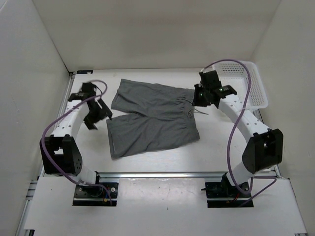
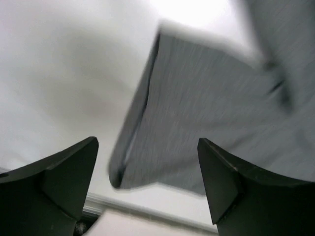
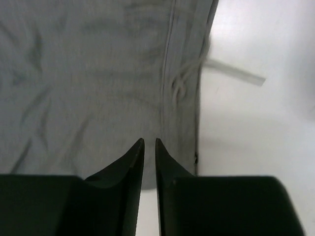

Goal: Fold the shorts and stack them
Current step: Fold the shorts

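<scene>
The grey shorts (image 1: 152,118) lie spread flat on the white table, legs pointing left and waistband to the right. My left gripper (image 1: 101,115) is open and empty just left of the leg hems. In the left wrist view the near leg (image 2: 211,113) lies ahead between the spread fingers of that gripper (image 2: 147,142). My right gripper (image 1: 199,96) hovers at the waistband's far end. In the right wrist view it (image 3: 149,140) is shut with nothing between the fingers, over the waistband (image 3: 88,83), and the grey drawstring (image 3: 231,73) trails onto the table.
A white mesh basket (image 1: 246,83) stands at the back right, just behind the right arm. White walls enclose the table on the left, back and right. A metal rail (image 1: 162,174) runs along the near edge.
</scene>
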### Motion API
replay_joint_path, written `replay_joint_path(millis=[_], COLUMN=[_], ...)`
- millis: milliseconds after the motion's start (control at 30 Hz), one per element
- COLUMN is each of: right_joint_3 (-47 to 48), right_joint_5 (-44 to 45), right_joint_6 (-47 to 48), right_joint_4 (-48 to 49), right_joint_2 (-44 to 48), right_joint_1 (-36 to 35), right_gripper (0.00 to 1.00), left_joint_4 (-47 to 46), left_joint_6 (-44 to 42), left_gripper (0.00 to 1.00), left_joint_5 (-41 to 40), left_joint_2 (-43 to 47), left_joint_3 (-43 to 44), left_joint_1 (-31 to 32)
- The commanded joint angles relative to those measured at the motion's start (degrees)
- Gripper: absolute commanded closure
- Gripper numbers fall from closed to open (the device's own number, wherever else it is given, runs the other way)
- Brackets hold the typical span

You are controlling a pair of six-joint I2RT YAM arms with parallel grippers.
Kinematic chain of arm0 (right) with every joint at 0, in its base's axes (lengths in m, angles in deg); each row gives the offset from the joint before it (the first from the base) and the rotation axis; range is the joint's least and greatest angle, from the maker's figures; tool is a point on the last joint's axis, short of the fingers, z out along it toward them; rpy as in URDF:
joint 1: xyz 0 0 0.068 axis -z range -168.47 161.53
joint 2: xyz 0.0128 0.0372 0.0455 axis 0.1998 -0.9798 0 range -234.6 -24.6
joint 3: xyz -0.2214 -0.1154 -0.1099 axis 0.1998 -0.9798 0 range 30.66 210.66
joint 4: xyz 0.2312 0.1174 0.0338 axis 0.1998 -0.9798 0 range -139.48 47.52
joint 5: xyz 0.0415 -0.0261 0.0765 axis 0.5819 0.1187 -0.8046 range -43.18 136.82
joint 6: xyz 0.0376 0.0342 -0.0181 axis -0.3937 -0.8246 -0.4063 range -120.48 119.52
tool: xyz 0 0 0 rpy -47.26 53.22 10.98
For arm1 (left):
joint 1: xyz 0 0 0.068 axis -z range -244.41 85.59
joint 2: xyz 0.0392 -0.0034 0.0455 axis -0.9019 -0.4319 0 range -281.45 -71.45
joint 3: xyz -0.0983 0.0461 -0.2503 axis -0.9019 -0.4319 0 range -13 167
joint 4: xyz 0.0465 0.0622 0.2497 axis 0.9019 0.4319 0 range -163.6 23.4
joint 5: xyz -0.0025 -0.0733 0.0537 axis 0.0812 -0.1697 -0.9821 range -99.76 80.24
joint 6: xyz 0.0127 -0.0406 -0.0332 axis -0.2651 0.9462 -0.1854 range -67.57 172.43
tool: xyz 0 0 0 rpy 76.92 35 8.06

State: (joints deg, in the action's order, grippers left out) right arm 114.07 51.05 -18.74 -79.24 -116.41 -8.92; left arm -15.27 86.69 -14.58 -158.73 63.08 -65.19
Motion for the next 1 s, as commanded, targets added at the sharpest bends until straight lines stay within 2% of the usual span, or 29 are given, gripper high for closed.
replay_joint_path(millis=[0,67,100,133,167,267,300,433,500,567,667,867,967], right_joint_3=[-11.81,-17.65,-22.90,-25.30,-27.32,-33.39,-34.28,-35.69,-35.08,-34.47,-34.46,-34.46,-34.46], right_joint_5=[-4.74,-7.12,-7.91,-8.79,-10.28,-11.43,-11.44,-11.44,-11.44,-11.44,-10.12,-8.98,-8.98], right_joint_6=[-5.89,-10.46,-11.96,-14.50,-15.65,-18.90,-18.92,-19.53,-18.92,-18.31,-17.77,-17.77,-17.77], right_joint_4=[-0.16,0.62,1.24,1.24,1.85,1.86,1.86,1.86,1.86,1.86,1.33,0.81,0.81], right_joint_2=[4.87,9.86,11.64,14.96,16.56,21.39,22.19,23.26,23.26,23.26,23.26,23.26,23.26], right_joint_1=[-1.00,-1.00,-1.00,-1.00,-1.00,-1.00,-1.00,-1.00,-1.00,-1.00,-1.00,-1.00,-1.00], right_gripper=[0.82,0.82,0.75,0.62,0.53,0.32,0.29,0.26,0.26,0.26,0.26,0.26,0.26], left_joint_4=[0.13,0.12,0.12,0.73,1.26,1.26,1.26,-2.77,-3.31,-3.31,-3.31,-4.44,-4.45], left_joint_6=[6.42,10.97,12.48,13.80,14.95,17.68,17.68,16.98,16.28,16.28,14.26,15.57,15.57], left_gripper=[0.09,0.14,0.15,0.15,0.15,0.15,0.15,0.24,0.39,0.48,0.48,0.45,0.50], left_joint_5=[9.36,10.27,11.75,12.37,12.38,12.91,12.91,12.38,10.28,6.33,4.64,4.12,4.12], left_joint_2=[4.12,9.40,11.24,14.83,16.60,21.09,21.10,17.42,14.52,12.85,9.95,5.11,3.97], left_joint_3=[-13.11,-20.83,-23.14,-25.08,-26.75,-31.33,-32.73,-33.19,-31.52,-28.62,-25.98,-27.38,-27.91], left_joint_1=[3.32,4.02,4.03,4.03,4.55,6.40,6.40,6.40,7.10,8.59,10.09,13.70,13.70])
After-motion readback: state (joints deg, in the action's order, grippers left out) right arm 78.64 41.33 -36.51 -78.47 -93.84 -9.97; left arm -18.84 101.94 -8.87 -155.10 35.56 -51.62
